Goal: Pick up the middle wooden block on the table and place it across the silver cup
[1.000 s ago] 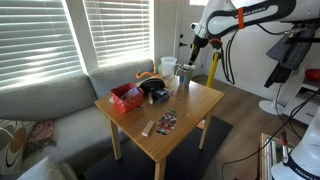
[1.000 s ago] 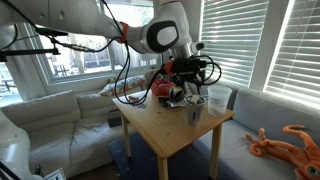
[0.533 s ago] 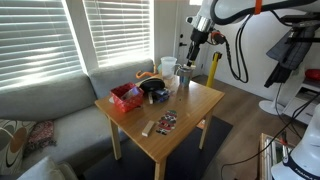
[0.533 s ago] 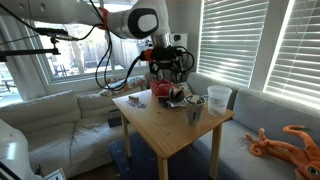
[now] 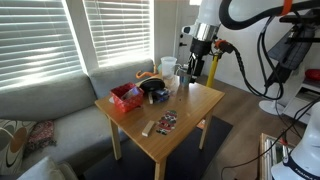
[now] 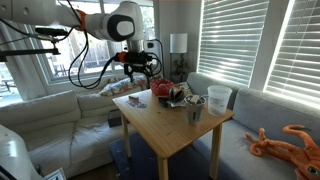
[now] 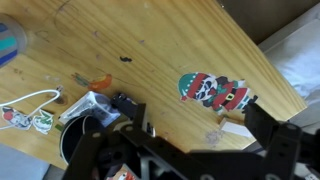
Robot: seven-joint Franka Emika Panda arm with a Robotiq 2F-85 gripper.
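A tan wooden block (image 5: 148,128) lies near the front edge of the light-wood table (image 5: 190,108), beside a colourful sticker (image 5: 168,121). In the wrist view the block (image 7: 238,129) lies just past the sticker (image 7: 213,90), by my right finger. The silver cup (image 5: 184,80) stands at the table's far side next to a white jug (image 5: 168,67). It also shows in an exterior view (image 6: 195,112). My gripper (image 5: 195,66) hangs above the table, open and empty, and shows in both exterior views (image 6: 140,70). Its dark fingers (image 7: 185,150) stand wide apart in the wrist view.
A red box (image 5: 125,96) and a dark bowl-like object (image 5: 156,92) with cables sit at the table's back left. The white jug (image 6: 219,98) stands behind the cup. A grey sofa (image 5: 50,105) runs behind the table, and window blinds are beyond it.
The arm has swung across over the table and risen slightly. The gripper stays open and empty. Nothing on the table has moved.
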